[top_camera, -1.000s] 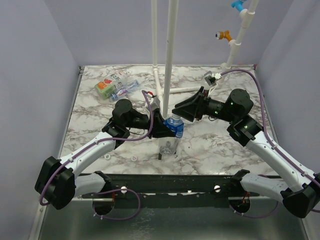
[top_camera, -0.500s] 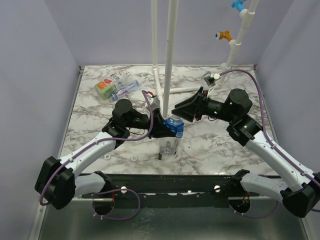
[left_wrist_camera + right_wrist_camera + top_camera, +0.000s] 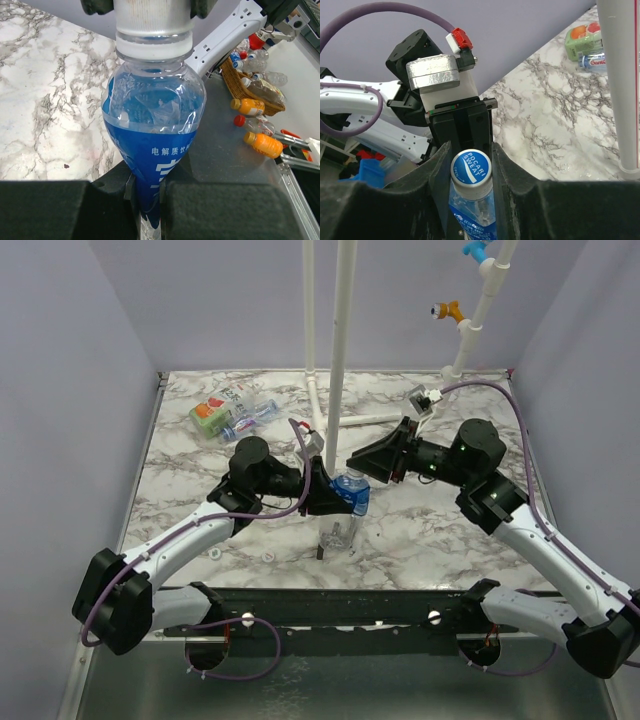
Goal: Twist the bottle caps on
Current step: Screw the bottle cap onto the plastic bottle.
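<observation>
Our left fingers (image 3: pixel 65 210) are clamped on the blue-labelled bottle (image 3: pixel 152 115) near the middle of the table (image 3: pixel 430 540), and our right fingers (image 3: pixel 515 200) pinch the white cap (image 3: pixel 471 167) sitting on its neck.

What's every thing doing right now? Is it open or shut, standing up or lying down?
Blue bottle: standing up, cap on top.
Cap: on the bottle's neck; how tight it is, cannot tell.
Left gripper: shut on the blue bottle's body.
Right gripper: closed on the cap.
Back bottles: lying on their sides on the table.
</observation>
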`<state>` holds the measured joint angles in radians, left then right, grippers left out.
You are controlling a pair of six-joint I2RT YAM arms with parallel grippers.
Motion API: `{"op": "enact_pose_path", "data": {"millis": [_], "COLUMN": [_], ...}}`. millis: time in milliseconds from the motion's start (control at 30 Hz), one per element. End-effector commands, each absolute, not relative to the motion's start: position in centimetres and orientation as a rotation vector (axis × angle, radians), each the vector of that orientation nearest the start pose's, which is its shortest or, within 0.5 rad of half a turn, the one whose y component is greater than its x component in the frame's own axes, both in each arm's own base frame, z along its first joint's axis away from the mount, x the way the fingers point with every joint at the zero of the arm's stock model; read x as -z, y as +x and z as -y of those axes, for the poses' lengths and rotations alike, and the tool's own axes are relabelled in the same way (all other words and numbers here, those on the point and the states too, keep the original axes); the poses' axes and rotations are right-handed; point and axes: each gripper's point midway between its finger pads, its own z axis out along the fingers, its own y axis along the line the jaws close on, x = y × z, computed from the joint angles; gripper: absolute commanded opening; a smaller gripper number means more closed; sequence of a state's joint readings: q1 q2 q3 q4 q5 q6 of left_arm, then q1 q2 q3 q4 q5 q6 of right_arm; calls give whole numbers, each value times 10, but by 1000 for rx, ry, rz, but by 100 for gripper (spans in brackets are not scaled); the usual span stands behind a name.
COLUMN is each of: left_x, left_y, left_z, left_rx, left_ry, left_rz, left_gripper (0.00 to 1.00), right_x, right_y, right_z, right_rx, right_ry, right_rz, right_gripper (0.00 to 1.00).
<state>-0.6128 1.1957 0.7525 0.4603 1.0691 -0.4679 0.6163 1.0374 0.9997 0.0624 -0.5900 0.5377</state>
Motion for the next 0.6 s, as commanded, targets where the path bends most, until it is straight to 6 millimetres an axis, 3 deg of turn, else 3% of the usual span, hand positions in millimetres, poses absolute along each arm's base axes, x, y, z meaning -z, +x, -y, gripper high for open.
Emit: {"op": "enact_pose_path", "data": {"millis": [0,200,567], "left_x": [-294,-284,-291], "left_y": [184,238,291], "left_z": [317,314,317], "left_rx": [1541,1233,690], "left_ry": [962,779,522], "left_rz": [-1503,-1629,-1628], "left_gripper": [0,0,0], "right_x": [-327,-306,-266], "right_y": [216,228,257], "right_z": [-280,-271,-243], "right_rx": [-1223,-1103,-812], "right_ry": [-546,-452,-138], "right_rz": [-1747,-1883,-2160], "right_gripper": [15,7,1]}}
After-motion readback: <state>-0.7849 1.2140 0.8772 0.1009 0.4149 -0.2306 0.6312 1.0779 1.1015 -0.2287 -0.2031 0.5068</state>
